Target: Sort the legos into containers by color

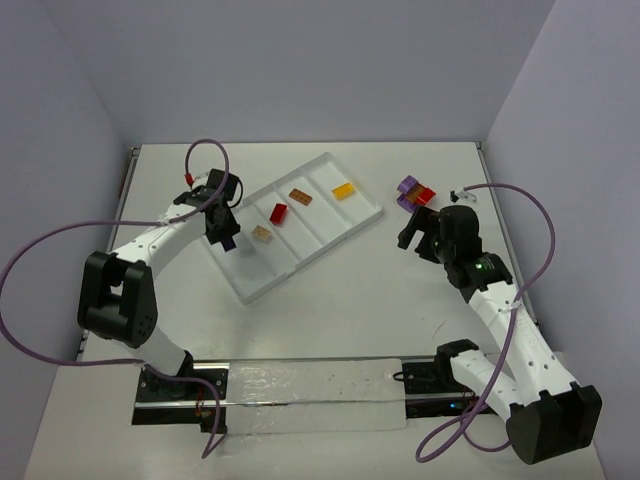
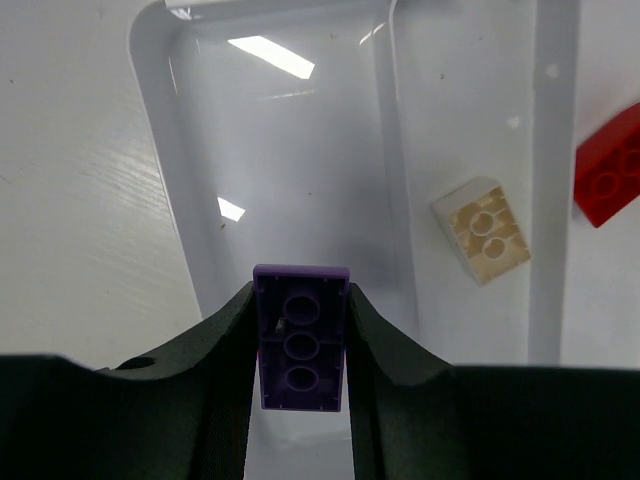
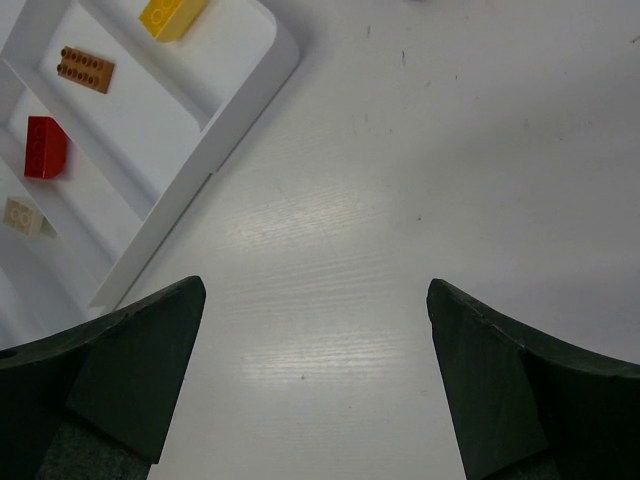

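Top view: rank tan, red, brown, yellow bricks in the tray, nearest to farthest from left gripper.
1. Tan brick, right of the left gripper.
2. Red brick, next over.
3. Brown brick, farther up-right.
4. Yellow brick, far right end of the tray.

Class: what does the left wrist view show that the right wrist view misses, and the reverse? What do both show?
Left wrist only: the purple brick, gripped in the left hand over the end compartment of the white tray. Right wrist only: the yellow brick, the brown brick and the open right hand. Both: the tray, the red brick, the tan brick.
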### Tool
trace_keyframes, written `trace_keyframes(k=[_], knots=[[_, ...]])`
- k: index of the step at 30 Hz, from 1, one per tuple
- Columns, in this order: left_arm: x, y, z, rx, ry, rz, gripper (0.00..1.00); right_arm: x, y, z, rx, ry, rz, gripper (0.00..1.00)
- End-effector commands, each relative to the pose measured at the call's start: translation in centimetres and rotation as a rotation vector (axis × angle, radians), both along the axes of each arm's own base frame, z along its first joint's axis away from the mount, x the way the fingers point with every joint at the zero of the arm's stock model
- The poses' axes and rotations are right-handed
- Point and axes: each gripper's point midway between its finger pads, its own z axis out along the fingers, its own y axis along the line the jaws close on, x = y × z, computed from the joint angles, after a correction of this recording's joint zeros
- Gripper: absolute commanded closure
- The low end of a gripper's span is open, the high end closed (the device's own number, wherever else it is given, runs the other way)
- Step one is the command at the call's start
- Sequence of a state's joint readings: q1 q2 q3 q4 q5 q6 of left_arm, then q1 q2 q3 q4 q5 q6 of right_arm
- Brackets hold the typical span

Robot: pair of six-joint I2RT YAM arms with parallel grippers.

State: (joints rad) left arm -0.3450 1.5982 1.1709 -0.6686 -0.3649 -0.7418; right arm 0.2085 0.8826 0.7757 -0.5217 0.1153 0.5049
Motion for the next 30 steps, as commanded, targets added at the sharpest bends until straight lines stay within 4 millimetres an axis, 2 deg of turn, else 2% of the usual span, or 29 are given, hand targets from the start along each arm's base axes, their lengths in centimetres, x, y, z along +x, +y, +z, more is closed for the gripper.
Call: trace_keyframes(k=[1,3,4,6,8,11,15,19,23,24,26,30], knots=[[0.9,-0.8,-0.6,-0.052,-0.042,0.012,0.91,-0.2,-0.4,0.8,0.0,-0.042,-0.017,0.01],[0.6,-0.6,-0.9,-0.045,-0.031,0.018,0.81,-0.3,-0.4,0.7,-0.001,-0.04,-0.017,0.01],[0.5,-0.3,-1.1,-0.036,-0.024,0.022,0.7,-0.3,-0.5,0.5,-0.002,-0.036,-0.019,0.01],[0.3,-0.2,-1.2,-0.03,-0.02,0.023,0.39,-0.3,-0.5,0.4,-0.002,-0.033,-0.021,0.01],[0.2,-0.3,-1.1,-0.033,-0.022,0.014,0.23,-0.1,-0.2,0.3,0.003,-0.033,-0.004,0.01],[0.1,-1.0,-0.7,-0.07,-0.039,-0.026,0.15,0.1,0.3,-0.3,0.002,-0.012,0.027,0.01],[-0.2,-1.6,1.0,-0.093,-0.075,-0.059,0.15,1.3,0.5,-0.2,-0.029,-0.022,0.057,0.0],[-0.5,-3.6,4.7,-0.118,-0.162,-0.14,0.15,4.4,-0.8,1.5,-0.07,-0.041,-0.04,0.0],[-1.4,-5.8,7.0,-0.147,-0.204,-0.209,0.15,7.5,-2.7,2.9,-0.141,-0.041,-0.142,0.0],[-1.9,-6.4,7.6,-0.151,-0.218,-0.225,0.14,8.9,-3.2,3.6,-0.144,-0.04,-0.162,0.0],[-2.4,-7.0,8.1,-0.162,-0.228,-0.241,0.14,10.3,-3.4,2.8,-0.142,0.0,-0.17,0.0],[-3.5,-7.7,8.9,-0.172,-0.24,-0.266,0.14,12.2,-3.2,2.8,-0.136,0.002,-0.177,0.0]])
